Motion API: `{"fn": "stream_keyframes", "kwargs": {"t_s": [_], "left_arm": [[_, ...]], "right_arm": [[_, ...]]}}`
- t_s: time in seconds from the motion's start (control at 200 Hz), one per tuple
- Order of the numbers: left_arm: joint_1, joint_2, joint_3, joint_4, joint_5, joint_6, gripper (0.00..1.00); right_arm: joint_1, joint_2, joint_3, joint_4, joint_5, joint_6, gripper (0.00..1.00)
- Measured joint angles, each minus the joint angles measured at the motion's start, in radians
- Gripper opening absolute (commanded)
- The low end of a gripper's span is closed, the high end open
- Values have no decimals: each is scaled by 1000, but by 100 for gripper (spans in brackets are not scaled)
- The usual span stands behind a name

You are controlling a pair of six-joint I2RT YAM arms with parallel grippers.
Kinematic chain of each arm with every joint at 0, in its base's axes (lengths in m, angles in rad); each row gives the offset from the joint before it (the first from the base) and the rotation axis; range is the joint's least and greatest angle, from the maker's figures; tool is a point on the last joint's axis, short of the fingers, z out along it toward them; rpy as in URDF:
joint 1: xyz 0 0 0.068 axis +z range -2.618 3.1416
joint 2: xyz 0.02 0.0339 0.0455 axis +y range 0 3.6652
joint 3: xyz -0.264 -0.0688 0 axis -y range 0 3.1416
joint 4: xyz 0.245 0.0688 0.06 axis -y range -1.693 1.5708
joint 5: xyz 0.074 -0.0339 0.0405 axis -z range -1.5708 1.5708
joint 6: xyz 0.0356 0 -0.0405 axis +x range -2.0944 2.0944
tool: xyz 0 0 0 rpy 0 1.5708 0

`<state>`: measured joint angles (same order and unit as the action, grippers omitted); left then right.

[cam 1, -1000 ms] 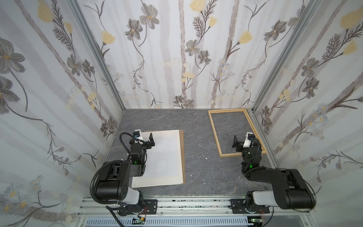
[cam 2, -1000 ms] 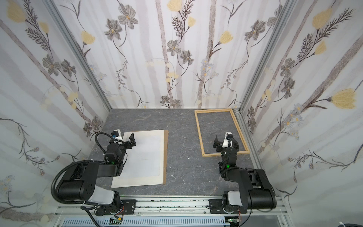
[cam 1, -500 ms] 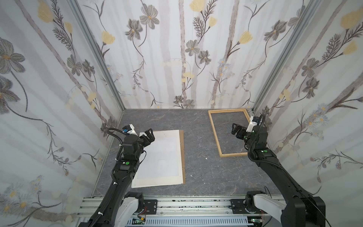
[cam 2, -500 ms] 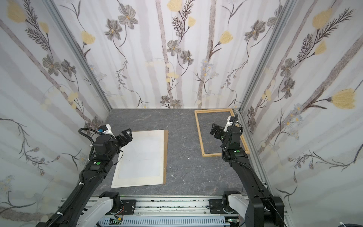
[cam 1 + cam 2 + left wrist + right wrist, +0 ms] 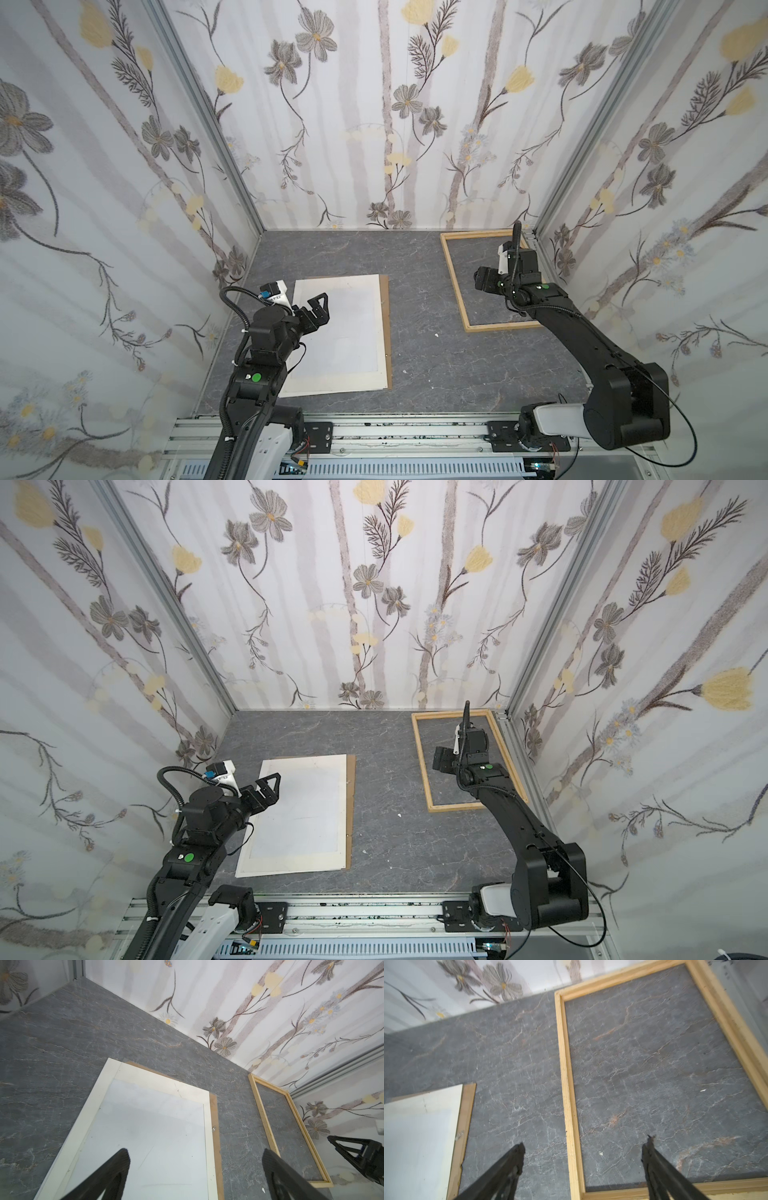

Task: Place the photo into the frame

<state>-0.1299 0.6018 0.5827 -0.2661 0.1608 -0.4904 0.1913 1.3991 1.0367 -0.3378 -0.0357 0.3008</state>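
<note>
Now:
Left gripper: jaws wide, empty, over the photo's 10 o'clock side.
Right gripper: jaws apart, empty, above the frame's 9 o'clock strip.
Photo: plain side up on backing panel, long axis 12–6.
Frame: 2 o'clock from photo, well apart; left arm nearer photo.

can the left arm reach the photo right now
Probably yes: the left tool hovers open over the photo, nothing lies on it. Flat on the brown board, its edge may be hard to pinch.
</note>
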Motion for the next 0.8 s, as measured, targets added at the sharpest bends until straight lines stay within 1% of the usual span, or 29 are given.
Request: {"fn": "stream_keyframes", "kwargs": {"t_s": [0.155, 0.23, 0.275, 0.325, 0.48, 0.629, 0.799], "left_arm": [[-10, 56, 0, 0, 87, 17, 100], [-12, 71, 0, 0, 111, 21, 100], [-13, 80, 1, 0, 122, 27, 100], [-16, 84, 10, -17, 122, 38, 100], [-17, 51, 53, -61, 101, 46, 100], [-19, -7, 41, -76, 62, 47, 100], [-19, 26, 41, -84, 52, 47, 100]], "right_arm": [[46, 97, 40, -77, -18, -15, 83], [64, 125, 51, -99, -18, -22, 77], [72, 145, 60, -106, -17, -22, 72], [79, 168, 67, -108, -12, -22, 68], [97, 282, 100, -122, 27, -22, 65], [102, 355, 141, -135, 63, -25, 57], [119, 406, 156, -133, 93, -22, 51]]}}
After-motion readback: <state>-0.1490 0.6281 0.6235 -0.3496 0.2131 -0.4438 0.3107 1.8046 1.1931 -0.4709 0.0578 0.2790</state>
